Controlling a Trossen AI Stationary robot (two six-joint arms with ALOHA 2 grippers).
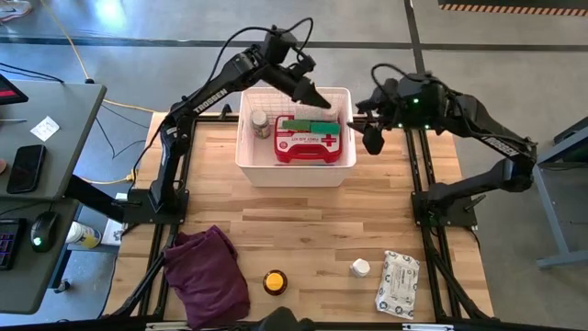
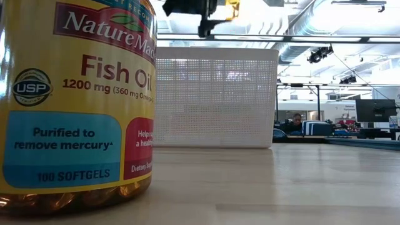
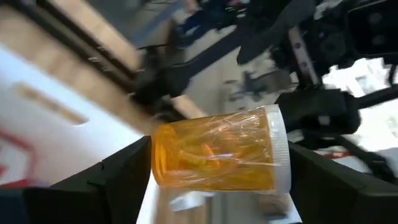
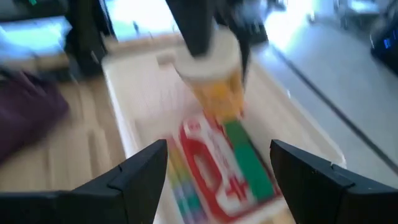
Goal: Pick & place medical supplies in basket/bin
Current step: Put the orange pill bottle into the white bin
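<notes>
Left gripper (image 1: pixel 323 101) holding amber bottle (image 3: pixel 217 155) sideways between fingers, hovering above basket (image 1: pixel 246 158) interior; right gripper (image 1: pixel 371 140), fingers wide and empty, moving beside basket's right wall.

A crumpled dark purple cloth (image 1: pixel 208 273) lies on the near left part of the wooden table (image 1: pixel 303 225). To the left of the table stands a grey desk (image 1: pixel 55 184) carrying a black phone (image 1: pixel 25 168), a black computer mouse (image 1: pixel 41 230) with a green light, and a small white slip of paper (image 1: pixel 44 128). In the low view, a person (image 2: pixel 296 122) sits among monitors (image 2: pixel 375 110) in the room behind, under exposed ceiling ducts (image 2: pixel 312 25).
</notes>
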